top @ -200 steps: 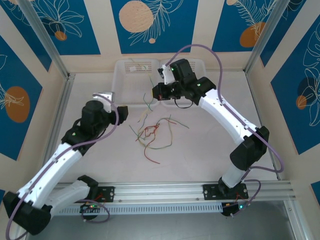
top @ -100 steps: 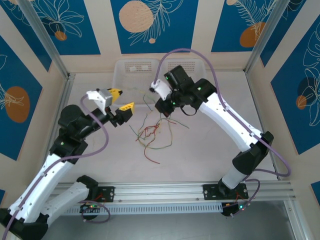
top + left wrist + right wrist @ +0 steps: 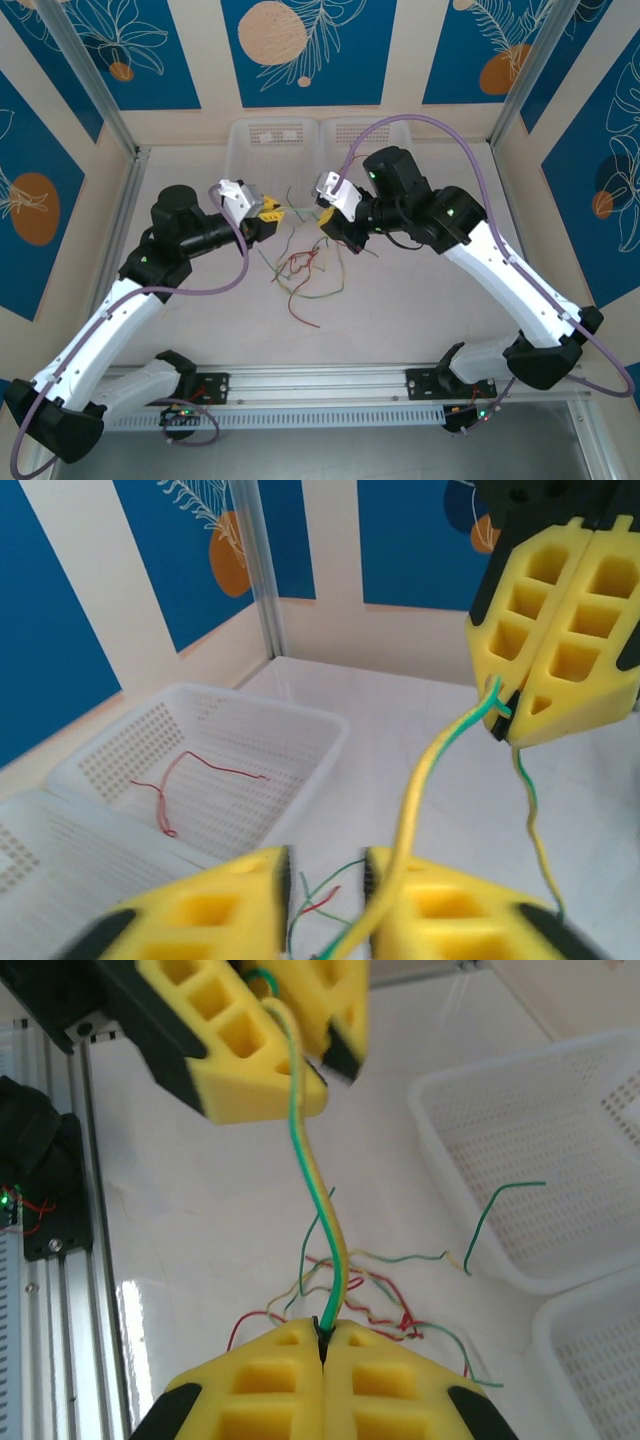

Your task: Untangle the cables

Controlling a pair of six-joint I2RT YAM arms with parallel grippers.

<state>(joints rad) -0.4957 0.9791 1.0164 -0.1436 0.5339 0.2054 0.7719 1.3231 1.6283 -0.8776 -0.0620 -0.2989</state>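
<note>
**Two robot arms meet over the middle of a white table (image 3: pixel 420 300), with a single green-and-yellow strand (image 3: pixel 318 1192) strung between them.** On the left, the left gripper (image 3: pixel 272 211) points right with its yellow fingers (image 3: pixel 200 915) a little apart. The strand runs through the gap, hugging the inner edge of one finger, and it cannot be told whether it is pinched there.

The strand crosses the short space to the right gripper (image 3: pixel 324 222), whose two yellow fingers are pressed flat together on it. It emerges from the seam at their tips, and a loose tail hangs down from the same grip. The two grippers face each other tip to tip, near but apart, above the table.

Below them, slightly nearer the arms' bases, lies the rest of the cables (image 3: pixel 305 272), a loose knot of red, green and tan wires spread on the table. The knot sits just under the right gripper and beside the left one.

Behind the grippers, along the far wall, two white baskets (image 3: pixel 275 150) stand side by side. One of them holds a bent red wire (image 3: pixel 222 766).
</note>
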